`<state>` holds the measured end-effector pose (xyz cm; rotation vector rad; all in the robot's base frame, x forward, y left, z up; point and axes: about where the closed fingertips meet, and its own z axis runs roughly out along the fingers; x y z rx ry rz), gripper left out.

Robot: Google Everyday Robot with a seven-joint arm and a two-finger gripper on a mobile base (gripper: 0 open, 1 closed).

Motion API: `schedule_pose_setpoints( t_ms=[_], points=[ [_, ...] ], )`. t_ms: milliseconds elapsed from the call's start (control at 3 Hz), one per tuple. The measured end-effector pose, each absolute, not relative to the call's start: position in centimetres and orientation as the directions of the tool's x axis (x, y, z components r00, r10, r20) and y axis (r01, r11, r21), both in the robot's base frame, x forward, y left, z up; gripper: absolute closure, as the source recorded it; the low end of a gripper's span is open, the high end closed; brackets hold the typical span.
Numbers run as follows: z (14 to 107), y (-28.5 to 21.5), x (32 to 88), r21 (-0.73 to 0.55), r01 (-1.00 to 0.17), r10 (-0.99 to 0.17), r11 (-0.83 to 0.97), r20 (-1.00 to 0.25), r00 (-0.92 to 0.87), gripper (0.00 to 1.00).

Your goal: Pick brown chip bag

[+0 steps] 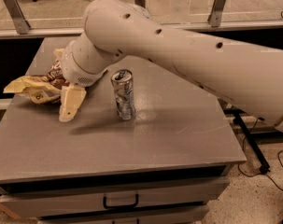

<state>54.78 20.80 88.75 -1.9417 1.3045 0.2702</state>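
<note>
Camera view looks down on a grey table (178,139) with a can and a snack bag on it. We take the can (123,94), which stands upright, as the middle of our dial.

The gripper (67,112) hangs at 9 o'clock from it, near but apart, pointing down with its tip low over the tabletop. Two cream fingers of it show from this side, spread wide apart. We see nothing held in it.

The brown chip bag (40,85) lies at 10 o'clock from the can, crumpled, its cream end stretched out to the table's left edge. The gripper's upper part overlaps the bag's right end in our sight (touching it or merely in front of it, we cannot tell). Its tip stands just off the bag at the bag's 4 o'clock.

The white arm (187,50) comes in from 3 o'clock and crosses over the back of the table, above the can, hiding most of the far side.

Open tabletop runs from the can's 3 o'clock round to its 8 o'clock, out to the right and front edges, with a soft shadow between gripper and can. Under the front edge we see a drawer (187,192) with a dark handle (120,202). Past the right edge a black cable (267,164) trails on the floor (253,199), and past the left edge there is a dark gap.
</note>
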Motion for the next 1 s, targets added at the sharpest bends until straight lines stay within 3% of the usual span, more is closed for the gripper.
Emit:
schedule_pose_setpoints(
  t_ms=[333, 1000],
  points=[
    [88.1, 22.8, 54.8, -0.464, -0.864, -0.681, -0.198, -0.568, 0.461, 0.18],
    [88.0, 24.0, 54.7, -0.467, -0.862, -0.665, -0.199, -0.582, 0.469, 0.65]
  ],
)
